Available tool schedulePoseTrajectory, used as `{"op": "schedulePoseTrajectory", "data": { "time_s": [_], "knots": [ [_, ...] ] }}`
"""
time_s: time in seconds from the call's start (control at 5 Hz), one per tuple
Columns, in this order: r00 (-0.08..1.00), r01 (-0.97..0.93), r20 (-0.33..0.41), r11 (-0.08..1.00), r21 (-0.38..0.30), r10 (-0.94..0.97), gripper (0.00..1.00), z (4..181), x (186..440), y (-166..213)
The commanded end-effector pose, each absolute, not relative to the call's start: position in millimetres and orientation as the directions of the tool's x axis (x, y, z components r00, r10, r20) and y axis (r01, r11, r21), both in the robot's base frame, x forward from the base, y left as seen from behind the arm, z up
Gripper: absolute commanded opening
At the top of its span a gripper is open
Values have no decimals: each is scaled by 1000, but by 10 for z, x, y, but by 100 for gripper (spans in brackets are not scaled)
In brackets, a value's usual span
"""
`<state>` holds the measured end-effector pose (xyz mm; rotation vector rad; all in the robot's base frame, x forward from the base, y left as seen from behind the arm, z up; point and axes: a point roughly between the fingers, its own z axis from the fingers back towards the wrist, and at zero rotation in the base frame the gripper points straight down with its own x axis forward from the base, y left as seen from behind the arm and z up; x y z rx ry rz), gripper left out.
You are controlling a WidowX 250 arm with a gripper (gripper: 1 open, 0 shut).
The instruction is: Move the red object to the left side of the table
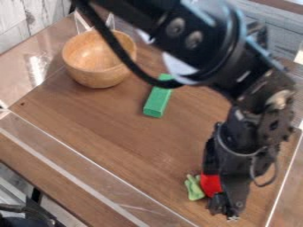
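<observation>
The red object (211,184) is a small red toy fruit with a light-green leafy tuft (194,186) on its left, lying near the front right of the brown wooden table (95,115). My black gripper (221,188) points straight down over it, open, with its fingers straddling the fruit. The black arm above hides most of the fruit's right side. I cannot tell whether the fingers touch the fruit.
A green rectangular block (159,95) lies mid-table. A wooden bowl (98,59) stands at the back left. A clear plastic rim (83,177) runs along the table's front edge.
</observation>
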<state>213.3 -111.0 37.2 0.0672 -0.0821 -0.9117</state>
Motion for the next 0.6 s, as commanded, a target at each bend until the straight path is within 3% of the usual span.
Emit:
{"op": "schedulePoseTrajectory", "data": {
  "time_s": [0.0, 0.4],
  "knots": [
    [608, 787, 44, 609, 94, -793, 0, 393, 2092, -1111],
    [664, 747, -5, 663, 55, -748, 0, 463, 1936, -1226]
  ]
}}
